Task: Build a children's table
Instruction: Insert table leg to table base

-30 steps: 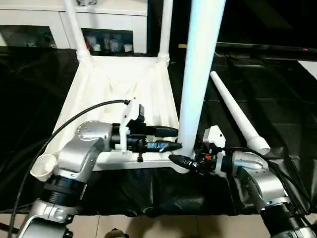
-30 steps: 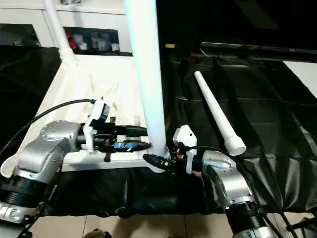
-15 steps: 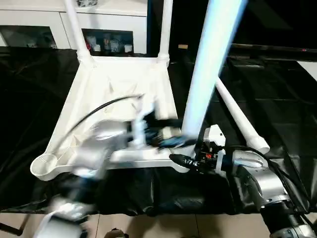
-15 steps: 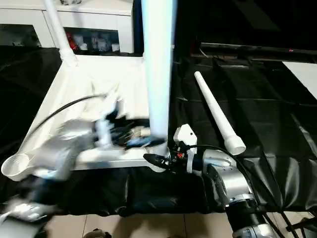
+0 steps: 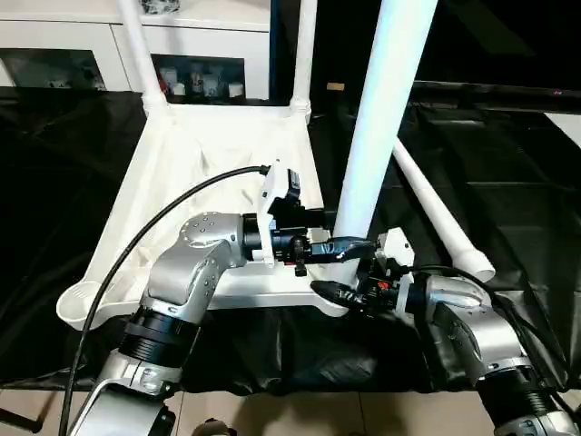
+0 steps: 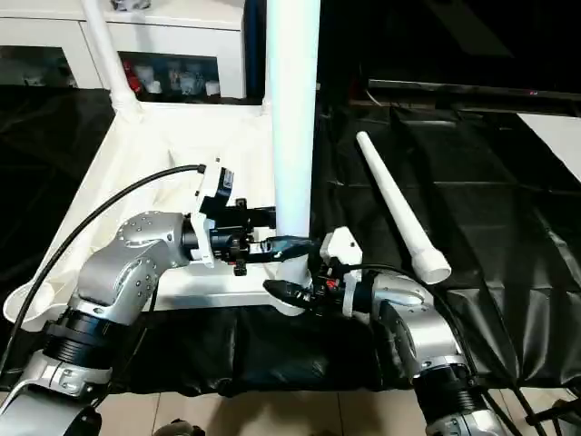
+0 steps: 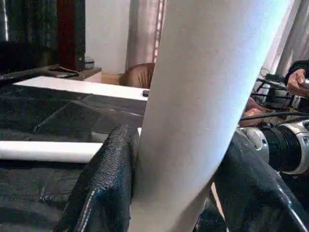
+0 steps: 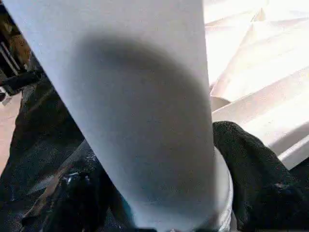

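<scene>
White plastic tabletop (image 5: 209, 173) lies upside down on the black sheet (image 5: 508, 182), ribbed underside up, long axis running away from me. Two legs stand in the far corner sockets, far-left leg (image 5: 138, 45) and far-right leg (image 5: 303, 50), both pointing up. Near-left socket (image 5: 80, 302) is open and unfilled at the sheet's near edge.

I see a third leg (image 5: 381, 109) upright at the near-right corner, wide end down at the socket, top leaning slightly right. My left gripper (image 5: 340, 247) pinches it just above the base; a finger (image 7: 104, 188) presses on each side. My right gripper (image 5: 338, 292) is closed around the same leg at the socket, below the left.

Fourth leg (image 5: 440, 213) lies flat on the sheet right of the tabletop, wide end toward me, narrow end pointing away. Bare sheet lies right of it.
</scene>
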`<state>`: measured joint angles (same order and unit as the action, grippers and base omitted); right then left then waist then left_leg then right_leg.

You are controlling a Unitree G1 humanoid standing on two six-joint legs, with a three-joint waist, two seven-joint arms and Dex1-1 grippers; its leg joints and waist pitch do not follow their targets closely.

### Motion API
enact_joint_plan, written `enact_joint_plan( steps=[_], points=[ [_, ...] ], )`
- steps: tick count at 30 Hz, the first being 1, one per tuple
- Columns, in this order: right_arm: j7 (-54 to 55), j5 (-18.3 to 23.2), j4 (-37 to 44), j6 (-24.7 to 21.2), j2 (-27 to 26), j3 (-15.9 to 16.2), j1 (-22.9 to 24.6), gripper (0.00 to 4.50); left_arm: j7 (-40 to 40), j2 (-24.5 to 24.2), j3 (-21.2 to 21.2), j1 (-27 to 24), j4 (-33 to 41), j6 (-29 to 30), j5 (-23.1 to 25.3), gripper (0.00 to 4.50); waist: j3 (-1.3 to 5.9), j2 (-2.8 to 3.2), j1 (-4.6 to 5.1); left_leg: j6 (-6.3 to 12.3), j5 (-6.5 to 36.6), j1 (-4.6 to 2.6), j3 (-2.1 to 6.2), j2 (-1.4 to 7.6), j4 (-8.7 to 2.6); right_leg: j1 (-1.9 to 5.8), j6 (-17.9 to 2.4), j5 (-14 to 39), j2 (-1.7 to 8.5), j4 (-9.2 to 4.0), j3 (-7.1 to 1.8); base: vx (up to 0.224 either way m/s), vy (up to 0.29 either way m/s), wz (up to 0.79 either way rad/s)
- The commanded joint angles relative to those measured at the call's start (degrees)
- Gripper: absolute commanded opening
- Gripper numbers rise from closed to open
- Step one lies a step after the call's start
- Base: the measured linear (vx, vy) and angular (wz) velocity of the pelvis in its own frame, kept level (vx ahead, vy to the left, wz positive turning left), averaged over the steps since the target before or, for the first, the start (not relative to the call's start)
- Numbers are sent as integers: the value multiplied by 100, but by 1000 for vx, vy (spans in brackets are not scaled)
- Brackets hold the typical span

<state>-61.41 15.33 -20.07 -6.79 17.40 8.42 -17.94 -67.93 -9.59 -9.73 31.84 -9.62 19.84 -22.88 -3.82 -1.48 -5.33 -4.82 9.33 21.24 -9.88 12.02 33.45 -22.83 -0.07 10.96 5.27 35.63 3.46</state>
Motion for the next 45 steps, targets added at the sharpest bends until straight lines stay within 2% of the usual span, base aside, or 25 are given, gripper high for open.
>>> enact_joint_plan(
  steps=[1, 4, 6, 7, 9, 12, 14, 18, 22, 24, 30, 34, 35, 36, 39, 44, 45],
  points=[
    [211, -214, -50, 208, -2, 27, -1, 277, 93, 27, -197, 94, -72, 44, 107, 211, 435, 30, -25, 269, 1175, -50, -16, 77, -353, 323, -1417, 588, 216, -396, -198, 0, 0, 0],
    [287, -200, -92, 192, -34, -16, -26, 277, 220, 24, -247, 127, -132, -7, 263, 211, 415, 28, -15, 228, 1310, -48, -13, 76, -366, 319, -1361, 808, 218, -420, -200, 0, 0, 0],
    [340, -54, -99, 24, -75, -141, -62, 277, 508, 34, -348, 225, -233, -47, 558, 208, 396, 28, -10, 162, 1548, -69, -10, 77, -379, 301, -1242, 1262, 227, -471, -201, 0, 0, 0],
    [345, -51, -98, 22, -77, -145, -63, 331, 521, 35, -353, 231, -238, -48, 570, 206, 398, 29, -4, 149, 1591, -71, -7, 79, -383, 301, -1205, 1360, 225, -478, -202, 0, 0, 0],
    [370, -5, -46, -15, -68, -191, -68, 344, 683, 76, -407, 300, -286, -31, 686, 201, 388, 29, -9, 95, 1672, -63, 6, 71, -396, 296, -1056, 1740, 236, -515, -194, 0, 0, 0],
    [403, 62, 44, -61, -39, -252, -64, 346, 916, 176, -404, 418, -366, 22, 738, 197, 398, 38, -18, 75, 1698, -73, 7, 72, -388, 273, -1025, 1792, 228, -524, -195, 0, 0, 0],
    [443, 53, 53, -31, -29, -269, -70, 381, 992, 195, -395, 460, -399, 31, 756, 193, 403, 31, -21, 77, 1703, -60, 13, 72, -394, 275, -1014, 1798, 225, -529, -188, 0, 0, 0],
    [517, 99, 270, -55, 41, -378, -64, 408, 1246, 195, -365, 587, -489, 163, 874, 190, 410, 15, -26, 88, 1672, -54, 10, 71, -392, 272, -1024, 1697, 217, -520, -189, 0, 0, 0],
    [433, 352, 556, -360, 170, -541, -86, 408, 1506, 180, -342, 693, -559, 326, 996, 190, 401, 8, -36, 122, 1708, -50, 11, 60, -390, 273, -938, 1851, 220, -539, -183, 0, 0, 0],
    [358, 495, 687, -556, 321, -650, -150, 408, 1516, 162, -394, 729, -559, 369, 1036, 189, 399, -22, -28, 130, 1650, -24, 13, 53, -390, 281, -890, 1965, 227, -551, -178, 0, 0, 0],
    [252, 591, 785, -761, 519, -718, -185, 408, 1530, 138, -505, 771, -580, 383, 1101, 189, 395, -36, -27, 157, 1630, -35, 4, 55, -377, 248, -856, 2137, 236, -576, -175, 0, 0, 0],
    [301, 402, 719, -760, 683, -655, -212, 408, 1593, 143, -591, 826, -682, 336, 1201, 189, 395, -64, -38, 157, 1583, -31, 2, 59, -377, 245, -808, 2162, 232, -585, -173, 0, 0, 0],
    [344, 329, 682, -736, 700, -633, -230, 408, 1603, 142, -611, 839, -711, 305, 1236, 188, 393, -55, -40, 147, 1591, -31, 3, 56, -378, 242, -793, 2199, 234, -584, -172, 0, 0, 0],
    [341, 226, 680, -698, 721, -514, -225, 408, 1621, 150, -640, 859, -760, 290, 1278, 188, 395, -69, -33, 141, 1579, -17, 6, 50, -378, 251, -769, 2221, 235, -586, -167, 0, 0, 0],
    [383, 139, 686, -716, 686, -393, -223, 408, 1625, 158, -657, 876, -794, 289, 1289, 188, 389, -67, -29, 142, 1640, -29, 4, 49, -376, 231, -710, 2394, 240, -610, -167, 0, 0, 0],
    [582, -73, 525, -647, 580, -239, -261, 408, 1615, 147, -705, 918, -860, 257, 1294, 188, 393, -50, -24, 106, 1720, -36, 14, 58, -390, 216, -727, 2370, 240, -613, -164, 0, 0, 0],
    [653, -115, 462, -640, 541, -221, -279, 382, 1614, 144, -717, 929, -881, 243, 1294, 188, 389, -39, -23, 92, 1744, -33, 22, 58, -401, 223, -732, 2373, 239, -610, -158, 0, 0, 0]
  ],
)
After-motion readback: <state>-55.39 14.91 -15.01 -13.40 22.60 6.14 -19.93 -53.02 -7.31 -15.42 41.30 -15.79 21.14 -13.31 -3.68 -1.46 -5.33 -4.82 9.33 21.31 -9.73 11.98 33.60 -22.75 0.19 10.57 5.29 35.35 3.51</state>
